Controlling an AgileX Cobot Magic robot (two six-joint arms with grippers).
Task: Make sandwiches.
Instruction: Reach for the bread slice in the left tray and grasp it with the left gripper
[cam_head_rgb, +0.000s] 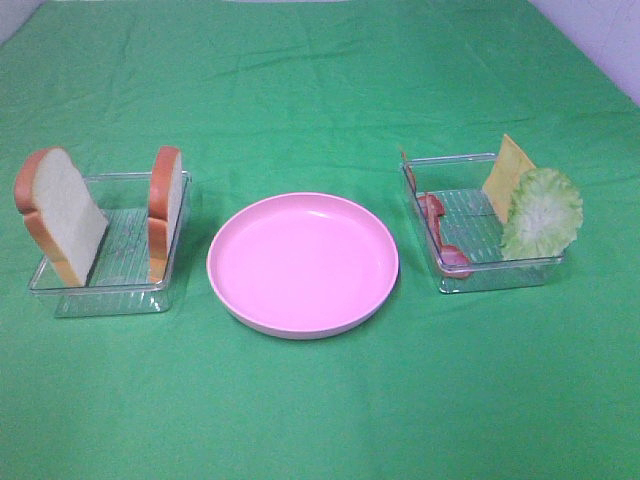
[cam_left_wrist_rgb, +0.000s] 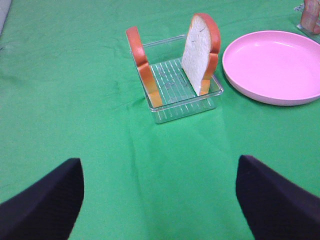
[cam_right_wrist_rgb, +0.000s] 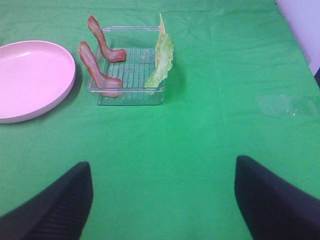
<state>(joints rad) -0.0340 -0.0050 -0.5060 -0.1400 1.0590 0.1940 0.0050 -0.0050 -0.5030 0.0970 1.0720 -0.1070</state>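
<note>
Leaning in a tray (cam_head_rgb: 110, 303) left of the pink plate (cam_head_rgb: 300, 331), 2 bread slices (cam_head_rgb: 62, 212) look light, stiff, pinchable across the crust; thin lettuce (cam_head_rgb: 542, 212) sits right of it; left gripper (cam_left_wrist_rgb: 160, 200) and right gripper (cam_right_wrist_rgb: 162, 200) gape empty.

Looking over the whole table, I can't read a single word, number, label or brand mark. The bread slices (cam_head_rgb: 62, 212), the left clear tray (cam_head_rgb: 105, 303), the right clear tray (cam_head_rgb: 497, 276), the pink plate (cam_head_rgb: 300, 262) and the green cloth (cam_head_rgb: 320, 420) all show plain, unmarked faces.
</note>
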